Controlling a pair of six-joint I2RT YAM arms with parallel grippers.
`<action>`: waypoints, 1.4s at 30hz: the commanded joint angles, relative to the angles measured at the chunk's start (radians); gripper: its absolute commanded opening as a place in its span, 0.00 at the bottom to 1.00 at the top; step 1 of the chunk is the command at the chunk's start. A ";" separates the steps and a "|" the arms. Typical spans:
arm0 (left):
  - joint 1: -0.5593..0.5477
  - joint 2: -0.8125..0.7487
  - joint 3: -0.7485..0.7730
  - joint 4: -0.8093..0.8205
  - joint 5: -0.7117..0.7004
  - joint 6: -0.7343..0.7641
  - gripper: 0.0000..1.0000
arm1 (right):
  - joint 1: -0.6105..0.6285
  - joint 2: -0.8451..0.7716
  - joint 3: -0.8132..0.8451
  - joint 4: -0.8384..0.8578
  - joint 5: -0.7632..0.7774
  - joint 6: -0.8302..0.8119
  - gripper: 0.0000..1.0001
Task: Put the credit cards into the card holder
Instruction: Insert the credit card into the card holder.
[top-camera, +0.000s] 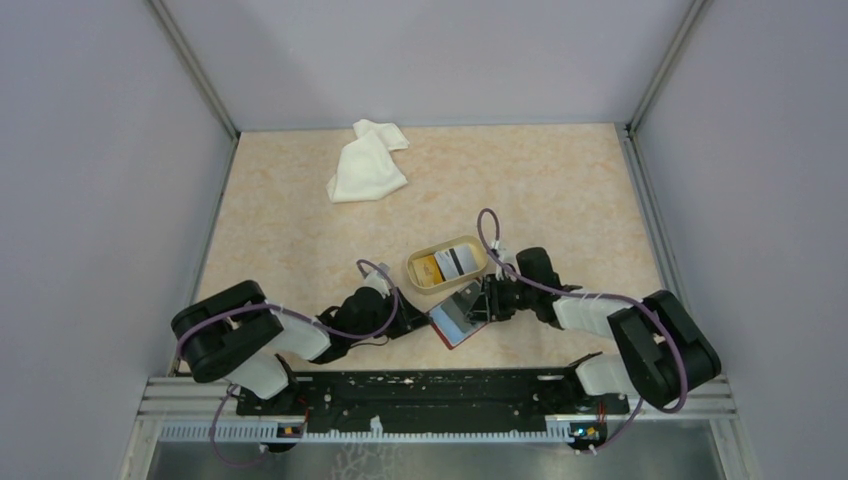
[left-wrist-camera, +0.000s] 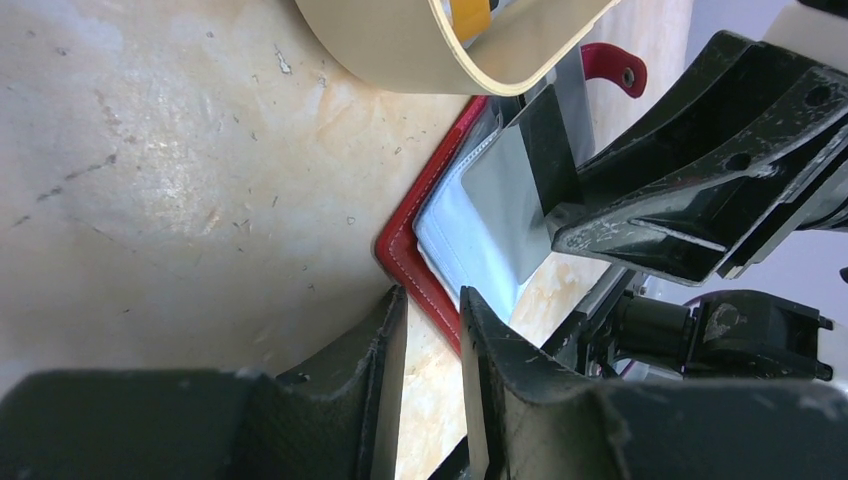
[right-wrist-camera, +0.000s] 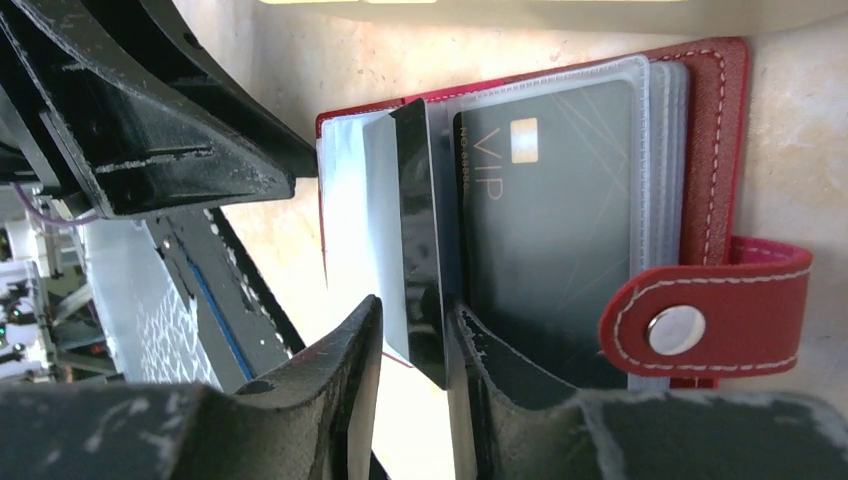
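**Card half-seated in holder pocket**

From above: shows one red card holder lying open on the table, just beside the near rim of one tan dish. Counts at least two cards in that dish, a yellow card and a striped card next to it; cannot tell whether more lie underneath. Shows one white cloth well apart at the back. Places the left gripper at the holder's left corner and the right gripper at its right side.

From the left wrist: shows its fingers part-way apart astride the holder's red edge; cannot tell whether pinching or only pinning it.

From the right wrist: shows one grey card with a black band, partly inside the left clear pocket, between parted, seemingly released fingers. Shows one dark VIP card already seated in the right pocket, and the snap strap undone.

Appears to be the seating of a second card. Calls next for pushing its free end fully home while bracing the holder, then for fetching from the dish.
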 joint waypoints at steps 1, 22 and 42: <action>-0.004 -0.023 -0.007 -0.068 0.003 0.026 0.33 | 0.009 -0.042 0.060 -0.044 0.018 -0.078 0.30; -0.004 -0.092 0.003 -0.123 0.004 0.057 0.30 | 0.057 -0.083 0.168 -0.206 0.103 -0.201 0.40; -0.003 -0.026 0.026 -0.075 0.063 0.057 0.25 | 0.114 -0.069 0.212 -0.267 0.174 -0.227 0.42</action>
